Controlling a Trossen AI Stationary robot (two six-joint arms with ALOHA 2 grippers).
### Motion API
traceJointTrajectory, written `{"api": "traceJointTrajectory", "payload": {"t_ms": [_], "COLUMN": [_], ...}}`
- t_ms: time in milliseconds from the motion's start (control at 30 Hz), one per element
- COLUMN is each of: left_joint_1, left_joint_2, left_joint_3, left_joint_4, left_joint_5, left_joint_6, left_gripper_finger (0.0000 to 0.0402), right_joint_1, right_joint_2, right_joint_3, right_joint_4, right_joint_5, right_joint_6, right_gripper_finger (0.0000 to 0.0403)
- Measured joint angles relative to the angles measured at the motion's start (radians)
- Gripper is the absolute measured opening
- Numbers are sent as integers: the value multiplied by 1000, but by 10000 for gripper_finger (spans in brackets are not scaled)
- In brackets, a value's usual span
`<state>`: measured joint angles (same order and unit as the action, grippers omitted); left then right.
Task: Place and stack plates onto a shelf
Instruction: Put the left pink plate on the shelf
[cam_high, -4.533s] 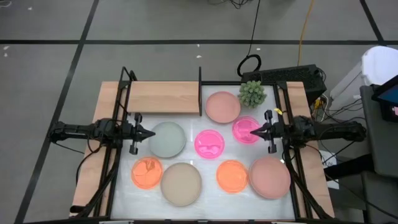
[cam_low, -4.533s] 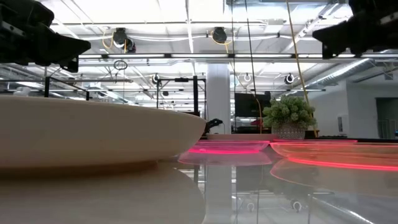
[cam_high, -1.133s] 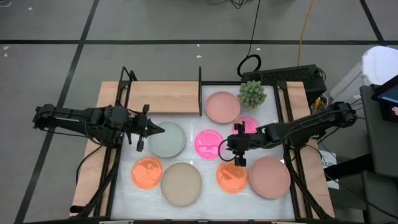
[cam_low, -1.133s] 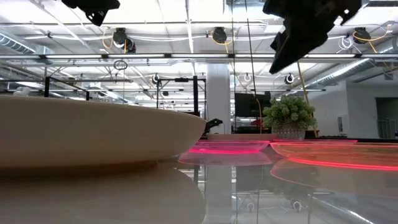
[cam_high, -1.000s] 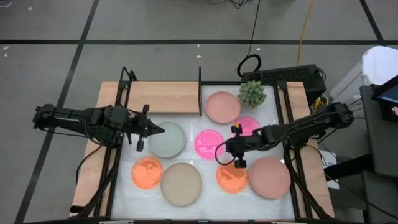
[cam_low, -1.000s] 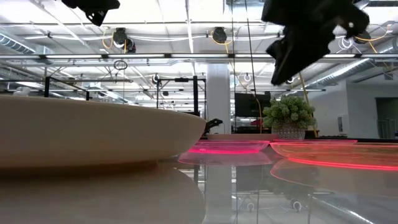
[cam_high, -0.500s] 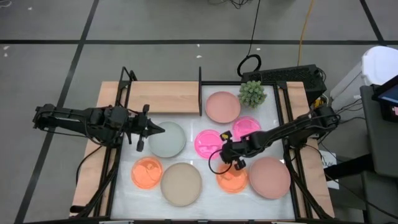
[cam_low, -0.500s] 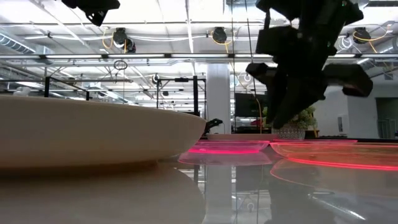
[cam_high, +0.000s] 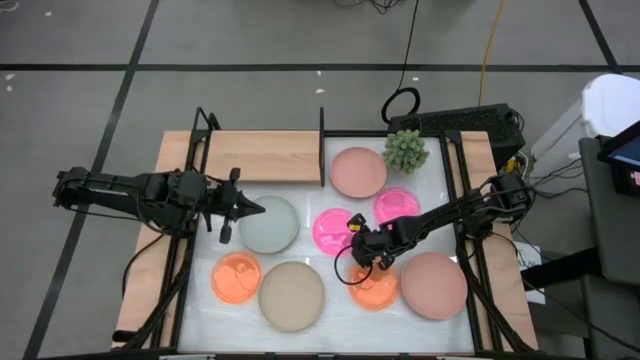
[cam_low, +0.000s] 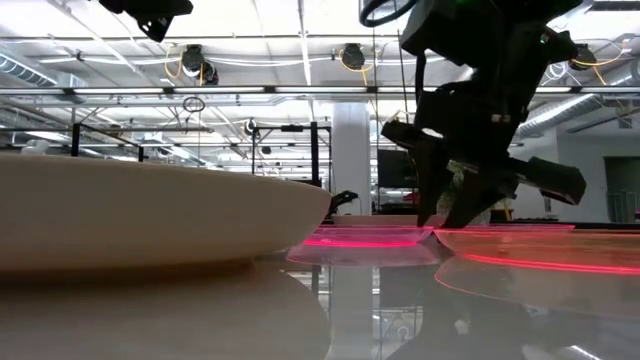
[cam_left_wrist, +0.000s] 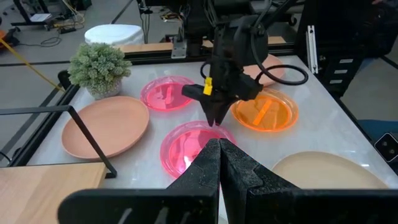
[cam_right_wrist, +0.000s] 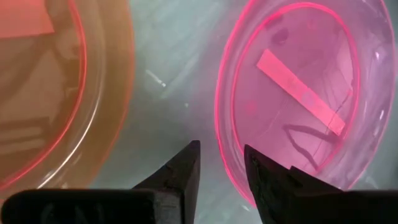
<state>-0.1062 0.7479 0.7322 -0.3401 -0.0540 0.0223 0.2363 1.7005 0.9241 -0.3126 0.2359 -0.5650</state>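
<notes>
At the table's left, the left gripper (cam_high: 252, 208) is held above the edge of the grey-green plate (cam_high: 270, 224), its fingers pressed together and empty. The shelf (cam_high: 262, 156) lies bare at the far left corner. At the middle, the right gripper (cam_high: 356, 238) is lowered over the near rim of the central pink plate (cam_high: 334, 230), its fingers (cam_right_wrist: 184, 167) spread with one on each side of the rim, beside the orange plate (cam_high: 374, 285)

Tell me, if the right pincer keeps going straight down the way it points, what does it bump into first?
Probably the rim of the middle neon pink plate. The right pincer points down with its fingers open, straddling that rim beside the orange plate. How far above it the fingers are is hard to judge.
</notes>
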Motion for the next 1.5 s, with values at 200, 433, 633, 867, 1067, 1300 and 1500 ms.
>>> {"api": "traceJointTrajectory", "payload": {"t_ms": [200,433,633,867,1067,1300,1500], "left_joint_1": [0,0,0,0,0,-1,-1], "left_joint_2": [0,0,0,0,0,39,100], "left_joint_3": [0,0,0,0,0,-1,-1], "left_joint_4": [0,0,0,0,0,4,73], "left_joint_5": [0,0,0,0,0,-1,-2], "left_joint_6": [3,7,7,8,8,14,41], "left_gripper_finger": [3,3,3,3,4,29,86], "right_joint_1": [0,-1,-1,3,32,56,59], "right_joint_2": [1,2,2,2,-24,-102,-134], "right_joint_3": [0,0,0,0,0,1,2], "right_joint_4": [-2,-3,-3,7,23,29,-12], "right_joint_5": [4,26,24,28,74,78,71], "right_joint_6": [-24,-51,-50,-59,-55,-47,6], "right_gripper_finger": [79,15,3,1,0,0,1]}}
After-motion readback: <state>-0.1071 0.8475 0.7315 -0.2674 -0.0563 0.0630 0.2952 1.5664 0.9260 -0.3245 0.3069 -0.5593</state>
